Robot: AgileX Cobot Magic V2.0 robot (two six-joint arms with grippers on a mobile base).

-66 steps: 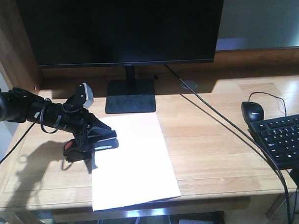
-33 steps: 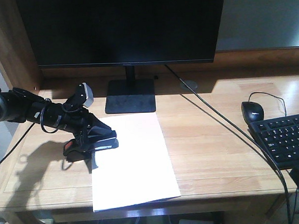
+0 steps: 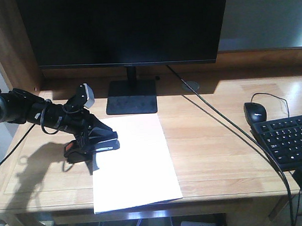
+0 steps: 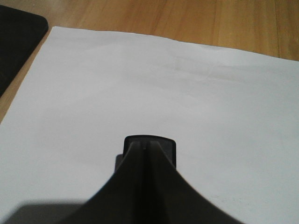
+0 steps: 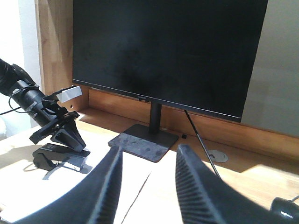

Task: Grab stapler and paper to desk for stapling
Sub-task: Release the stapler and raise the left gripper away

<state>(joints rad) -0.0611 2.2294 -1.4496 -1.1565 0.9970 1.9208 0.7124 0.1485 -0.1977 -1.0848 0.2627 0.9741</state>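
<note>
1. The left hand (image 3: 95, 139) sits at the paper's 9 o'clock edge, fingers pressed together over the stapler (image 3: 85, 147). Compared with one second ago it has barely moved, so the press looks to be held.
2. The paper (image 3: 135, 163) lies flat on the desk (image 3: 216, 140), at 6 o'clock of the monitor (image 3: 123, 27), position unchanged.
3. The right hand (image 5: 147, 186) hovers spread and empty.

White paper (image 3: 134, 163) w/ faint creases, black stapler (image 3: 90, 147) w/ orange-red patch under black left gripper (image 3: 100, 139), light wood-grain desk (image 3: 217, 150), black monitor (image 3: 123, 29), black mouse (image 3: 254, 112) & keyboard (image 3: 291, 140) far off.
</note>
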